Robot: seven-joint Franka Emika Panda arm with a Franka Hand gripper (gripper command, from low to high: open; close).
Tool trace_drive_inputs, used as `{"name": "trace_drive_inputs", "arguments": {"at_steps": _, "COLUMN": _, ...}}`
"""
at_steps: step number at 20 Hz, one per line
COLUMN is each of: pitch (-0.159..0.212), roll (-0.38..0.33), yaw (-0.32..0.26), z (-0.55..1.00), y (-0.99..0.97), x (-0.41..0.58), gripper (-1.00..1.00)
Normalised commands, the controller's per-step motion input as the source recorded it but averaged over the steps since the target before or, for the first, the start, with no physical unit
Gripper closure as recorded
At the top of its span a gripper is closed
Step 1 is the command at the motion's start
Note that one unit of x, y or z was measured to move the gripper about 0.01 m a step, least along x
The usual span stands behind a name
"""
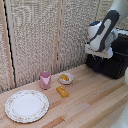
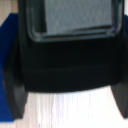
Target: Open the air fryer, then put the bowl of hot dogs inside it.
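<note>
Pincer (image 2: 64, 102) has closed on the front of the fryer (image 1: 112, 60), fingers astride its black drawer front, the handle not told apart from the dark body, while the bowl (image 1: 65, 78) sits on the bench well away from the fryer.

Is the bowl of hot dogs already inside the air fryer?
No, the bowl sits on the wooden table beside the pink cup, apart from the air fryer.

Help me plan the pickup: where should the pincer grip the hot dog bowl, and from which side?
Probably the rim of the bowl, from straight above: it is shallow and open-topped, so its wall can be pinched inside and out. Pick the edge on the exterior view's right, away from the pink cup.
</note>
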Motion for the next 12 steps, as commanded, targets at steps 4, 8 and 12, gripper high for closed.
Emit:
{"name": "trace_drive_inputs", "arguments": {"at_steps": 4, "pitch": 0.007, "roll": 0.138, "yaw": -0.107, "z": -0.07, "y": 0.69, "x": -0.103, "gripper": 1.00}}
{"name": "trace_drive_inputs", "arguments": {"at_steps": 8, "pitch": -0.010, "roll": 0.054, "yaw": 0.000, "z": -0.32, "y": 0.86, "x": -0.576, "gripper": 1.00}}
{"name": "trace_drive_inputs", "arguments": {"at_steps": 12, "pitch": 0.017, "roll": 0.134, "yaw": -0.001, "z": 0.06, "y": 0.86, "x": -0.166, "gripper": 1.00}}
